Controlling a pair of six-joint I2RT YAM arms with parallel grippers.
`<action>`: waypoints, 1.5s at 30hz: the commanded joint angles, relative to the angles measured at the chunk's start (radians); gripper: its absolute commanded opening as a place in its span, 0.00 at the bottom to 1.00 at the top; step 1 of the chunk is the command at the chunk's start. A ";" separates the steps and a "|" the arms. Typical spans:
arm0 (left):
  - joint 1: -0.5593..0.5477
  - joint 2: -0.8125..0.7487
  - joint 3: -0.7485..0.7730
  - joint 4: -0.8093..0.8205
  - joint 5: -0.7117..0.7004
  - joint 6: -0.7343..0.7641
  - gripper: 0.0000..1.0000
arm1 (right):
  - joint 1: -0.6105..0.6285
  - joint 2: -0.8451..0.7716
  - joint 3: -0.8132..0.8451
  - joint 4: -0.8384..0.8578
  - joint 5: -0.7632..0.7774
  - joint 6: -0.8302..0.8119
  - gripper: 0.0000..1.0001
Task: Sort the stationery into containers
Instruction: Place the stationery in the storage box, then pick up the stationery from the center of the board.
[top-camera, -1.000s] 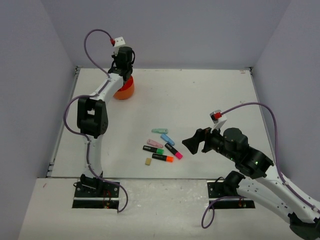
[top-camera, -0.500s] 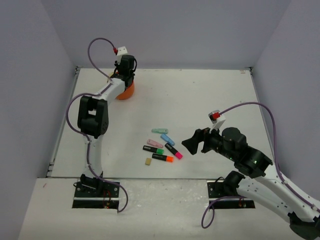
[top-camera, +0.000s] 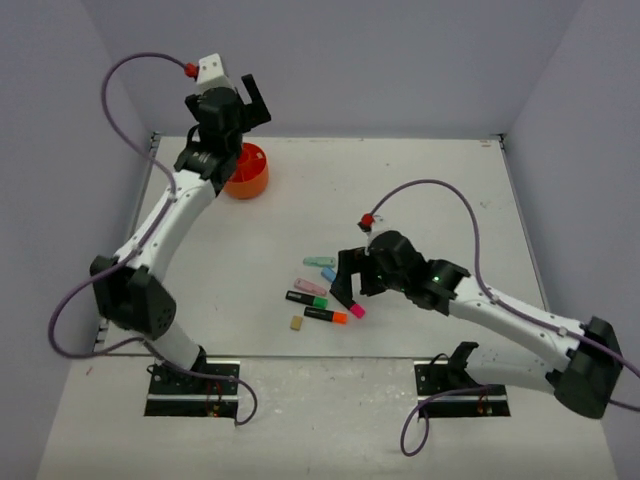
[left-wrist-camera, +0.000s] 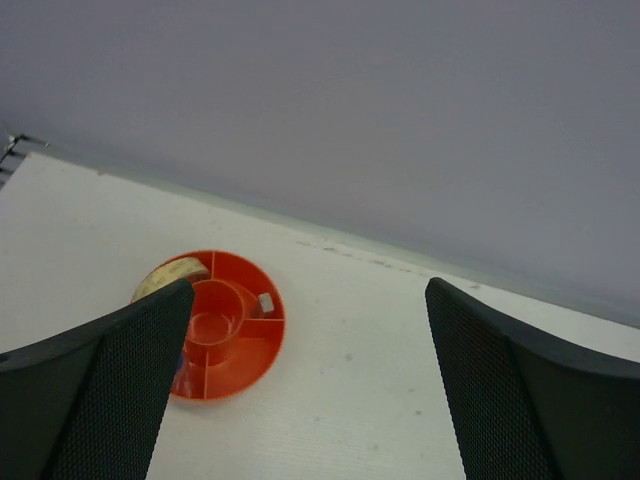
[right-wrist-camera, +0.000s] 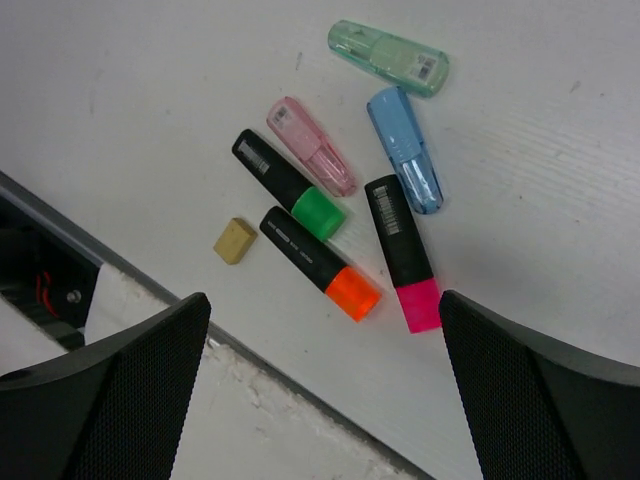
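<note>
Seen from above, a white table (top-camera: 420, 190) with two robot arms. The left gripper (left-wrist-camera: 308, 300) is held high over the far left corner, jaws spread wide and holding nothing. Below it sits the round orange organiser (left-wrist-camera: 250, 365), the place where everything is meant to end up. The right gripper (right-wrist-camera: 322, 298) hovers over the loose stationery in the near middle of the table, well apart from the organiser. Its jaws are also wide and empty, which looks like lining up for a pick.

Under it lie seven pieces close together. The mint piece (right-wrist-camera: 390, 58) is farthest, then the blue piece (right-wrist-camera: 405, 150) and the pink piece (right-wrist-camera: 310, 145). Nearer are the green highlighter (right-wrist-camera: 288, 183), orange highlighter (right-wrist-camera: 320, 262) and pink highlighter (right-wrist-camera: 402, 250). The tan eraser (right-wrist-camera: 235, 241) sits just left of the orange one. None of them touches a finger.

In the organiser, a beige band (left-wrist-camera: 172, 272) curves in the far left compartment, partly behind the left finger. A small pale item (left-wrist-camera: 265, 302) on the right is too small to name. That finger hides the organiser's near left side. From above, the right gripper covers part of the cluster
</note>
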 joint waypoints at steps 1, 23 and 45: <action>-0.038 -0.339 -0.147 -0.040 0.057 -0.074 1.00 | 0.147 0.240 0.177 0.006 0.188 0.132 0.99; -0.043 -1.038 -0.777 -0.367 0.069 0.051 1.00 | 0.436 0.824 0.482 -0.109 0.458 0.566 0.61; -0.043 -1.062 -0.833 -0.369 0.149 0.077 1.00 | 0.464 0.946 0.520 -0.161 0.438 0.662 0.29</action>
